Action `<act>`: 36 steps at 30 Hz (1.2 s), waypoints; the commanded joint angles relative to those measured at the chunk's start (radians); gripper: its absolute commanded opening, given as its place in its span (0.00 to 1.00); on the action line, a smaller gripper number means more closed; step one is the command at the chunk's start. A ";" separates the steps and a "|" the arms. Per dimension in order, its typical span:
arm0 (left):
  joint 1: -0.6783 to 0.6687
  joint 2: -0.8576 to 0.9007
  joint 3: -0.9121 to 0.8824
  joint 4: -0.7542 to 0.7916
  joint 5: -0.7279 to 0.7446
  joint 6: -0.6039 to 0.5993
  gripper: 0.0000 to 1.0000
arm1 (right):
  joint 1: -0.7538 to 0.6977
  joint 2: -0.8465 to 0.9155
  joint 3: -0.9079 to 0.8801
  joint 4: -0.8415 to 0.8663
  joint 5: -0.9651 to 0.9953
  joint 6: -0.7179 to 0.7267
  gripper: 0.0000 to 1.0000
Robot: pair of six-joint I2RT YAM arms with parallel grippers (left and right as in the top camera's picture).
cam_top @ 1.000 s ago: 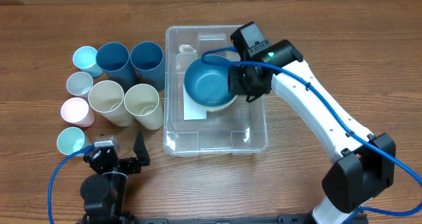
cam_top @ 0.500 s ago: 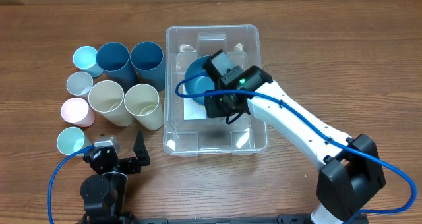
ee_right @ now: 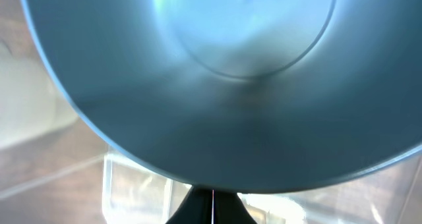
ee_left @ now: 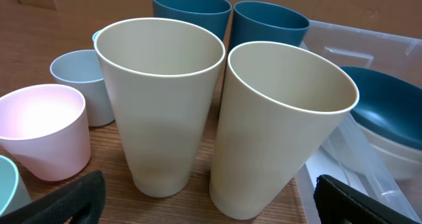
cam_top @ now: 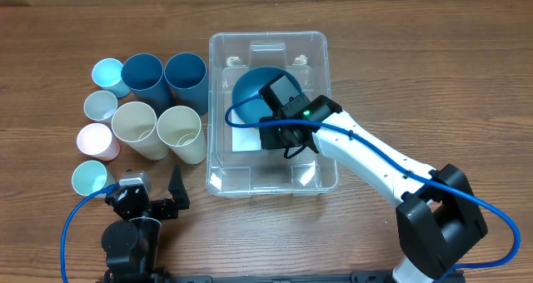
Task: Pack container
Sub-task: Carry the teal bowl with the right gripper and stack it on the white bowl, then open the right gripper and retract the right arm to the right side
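The left gripper (cam_top: 155, 201) sits at the near-left table (cam_top: 433, 50) edge with its jaws wide apart, holding and touching nothing, facing two cream cups (ee_left: 161, 105) that stand just ahead. The container (cam_top: 250, 180) stands at table centre, just right of the cups, opening upward, its long axis running from the near edge to the far edge. The right gripper (ee_right: 212, 207) reaches inside the container. Its jaws are drawn nearly together, with only a thin seam between them, and press against the outside of the blue bowl (cam_top: 254, 87). That bowl lies in the container's far half over a cream bowl (ee_left: 395, 151).
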 commanded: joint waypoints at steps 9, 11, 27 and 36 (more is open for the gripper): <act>-0.002 -0.010 -0.003 0.003 0.014 -0.010 1.00 | -0.016 -0.028 -0.002 0.145 0.156 0.000 0.04; -0.002 -0.010 -0.003 0.003 0.014 -0.010 1.00 | -0.016 -0.029 -0.002 0.143 0.156 -0.023 0.08; -0.002 -0.010 -0.003 0.003 0.014 -0.010 1.00 | -0.175 -0.460 0.312 -0.274 0.333 -0.074 0.70; -0.002 -0.010 -0.003 0.003 0.014 -0.010 1.00 | -0.684 -0.544 0.311 -0.398 0.225 0.040 0.84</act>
